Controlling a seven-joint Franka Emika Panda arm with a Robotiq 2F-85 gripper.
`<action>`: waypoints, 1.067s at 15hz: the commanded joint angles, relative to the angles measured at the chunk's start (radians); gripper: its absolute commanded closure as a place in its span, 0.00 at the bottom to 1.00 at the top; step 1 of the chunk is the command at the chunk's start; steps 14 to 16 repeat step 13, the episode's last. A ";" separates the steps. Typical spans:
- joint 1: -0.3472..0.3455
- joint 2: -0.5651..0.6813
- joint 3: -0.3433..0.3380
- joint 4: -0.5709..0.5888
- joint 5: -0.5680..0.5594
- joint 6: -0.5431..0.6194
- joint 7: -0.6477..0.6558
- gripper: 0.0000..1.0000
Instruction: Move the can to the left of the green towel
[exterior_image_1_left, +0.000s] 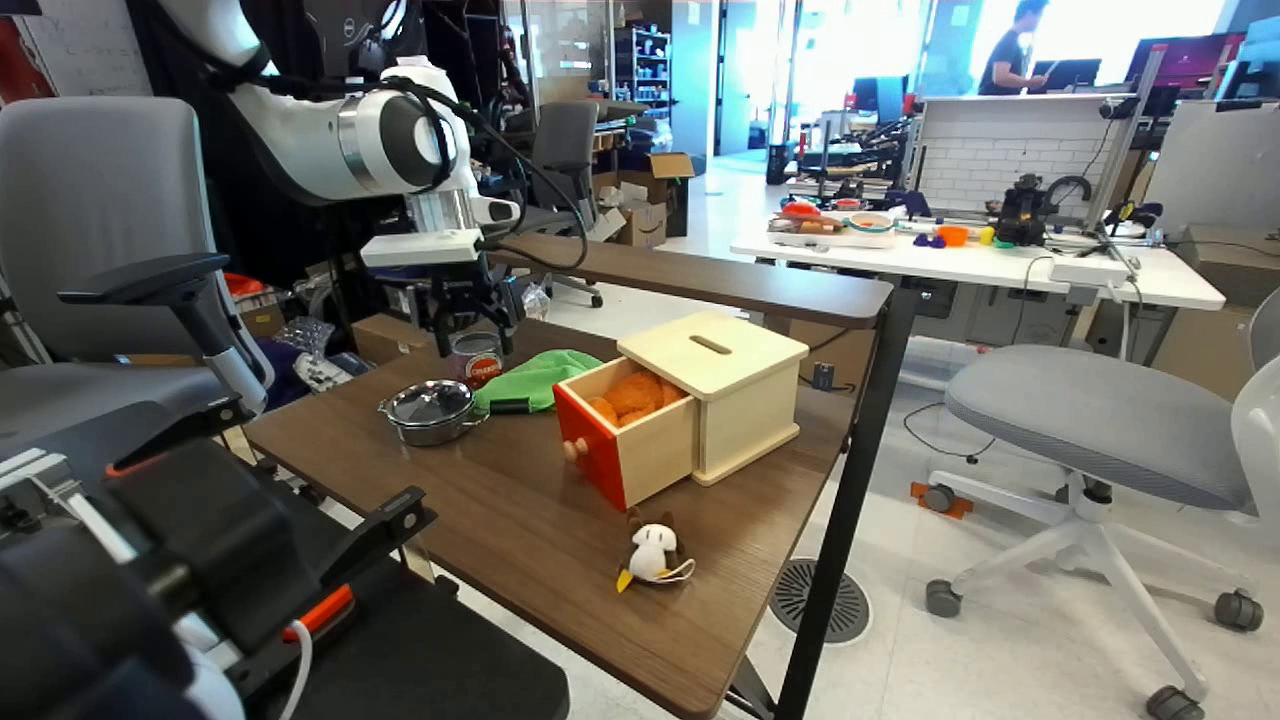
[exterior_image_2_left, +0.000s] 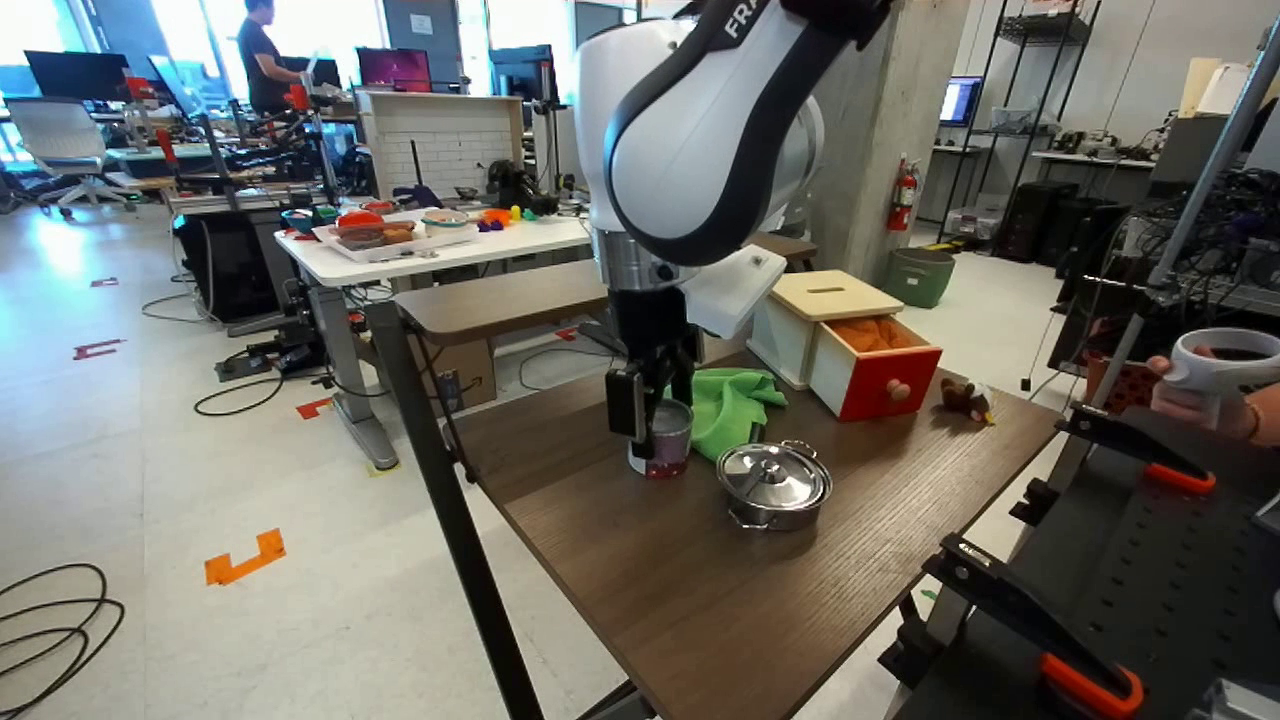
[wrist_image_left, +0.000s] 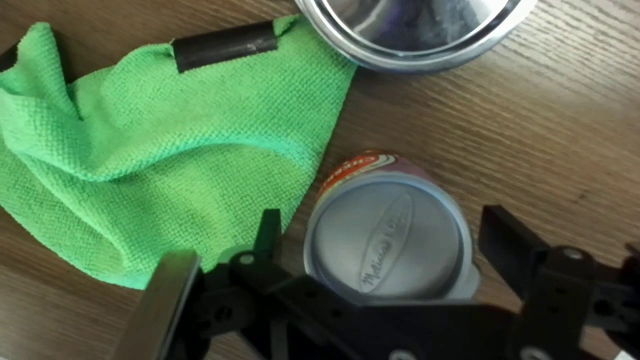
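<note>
The can (wrist_image_left: 387, 240) stands upright on the brown table with its grey lid facing my wrist camera. It has a red and purple label and also shows in both exterior views (exterior_image_1_left: 479, 362) (exterior_image_2_left: 672, 445). The green towel (wrist_image_left: 215, 165) lies crumpled close beside the can; it shows in both exterior views (exterior_image_1_left: 540, 378) (exterior_image_2_left: 730, 408). My gripper (wrist_image_left: 382, 222) is open and pointing down over the can, one finger on each side. Gaps show between the fingers and the lid in the wrist view. In an exterior view the gripper (exterior_image_1_left: 474, 342) partly hides the can's top.
A lidded metal pot (exterior_image_1_left: 430, 410) stands close to the can and towel. A wooden box (exterior_image_1_left: 740, 400) with an open red-fronted drawer holding orange stuff stands beyond the towel. A small plush bird (exterior_image_1_left: 655, 550) lies near the drawer. A raised brown shelf (exterior_image_1_left: 700, 280) runs along one table side.
</note>
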 joint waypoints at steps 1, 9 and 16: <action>-0.002 -0.041 -0.015 -0.018 -0.016 -0.020 0.021 0.00; -0.096 -0.272 0.035 -0.146 0.036 -0.019 -0.035 0.00; -0.086 -0.250 0.021 -0.118 0.010 -0.004 -0.009 0.00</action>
